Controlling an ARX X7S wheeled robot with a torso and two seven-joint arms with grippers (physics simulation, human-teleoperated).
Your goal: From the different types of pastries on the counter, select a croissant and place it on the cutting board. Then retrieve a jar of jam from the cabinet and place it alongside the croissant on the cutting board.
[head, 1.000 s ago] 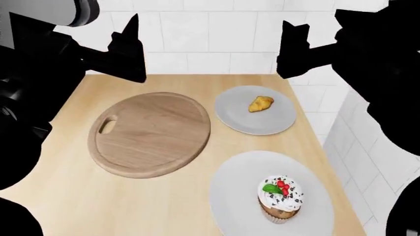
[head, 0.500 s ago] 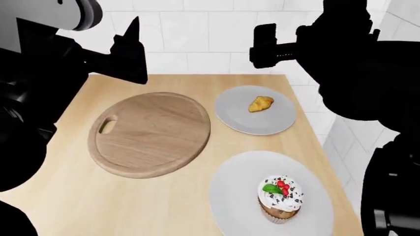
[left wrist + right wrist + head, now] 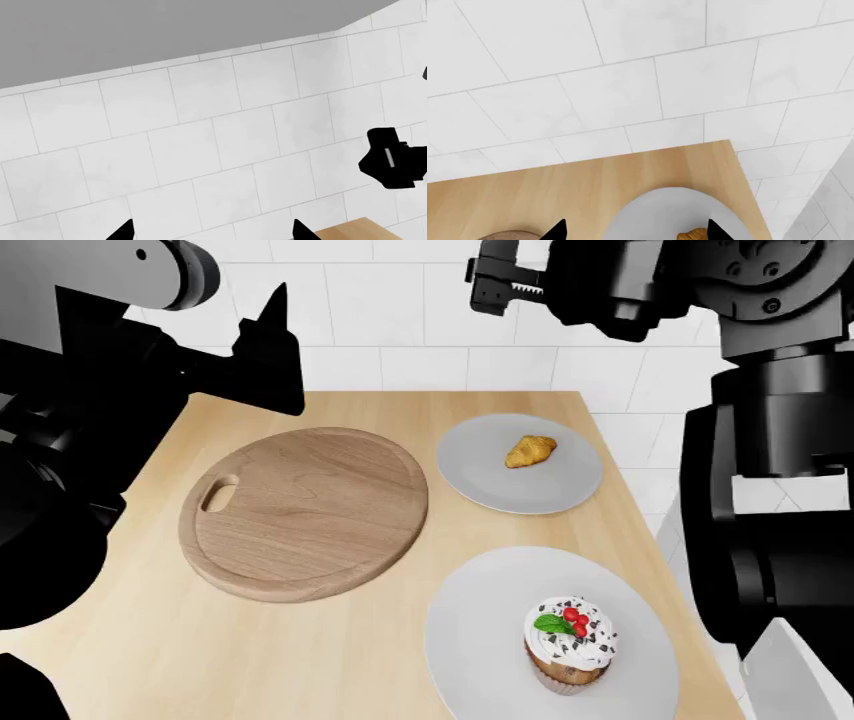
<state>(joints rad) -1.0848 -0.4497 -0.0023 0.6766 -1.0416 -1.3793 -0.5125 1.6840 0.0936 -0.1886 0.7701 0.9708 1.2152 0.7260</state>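
Nothing done yet. Croissant [image 3: 530, 451] sits on the grey plate [image 3: 481, 480]; cutting board [image 3: 304, 512] bare; jam jar not visible. Right claw [image 3: 491, 280] raised above the bench [image 3: 134, 640], left claw [image 3: 274, 340] hovering; both spread, empty.

no text, labels, brands or numbers can be read anywhere: not on the wall tiles [image 3: 400, 310], the counter [image 3: 147, 640], the cutting board [image 3: 320, 510] or the plates [image 3: 481, 640].
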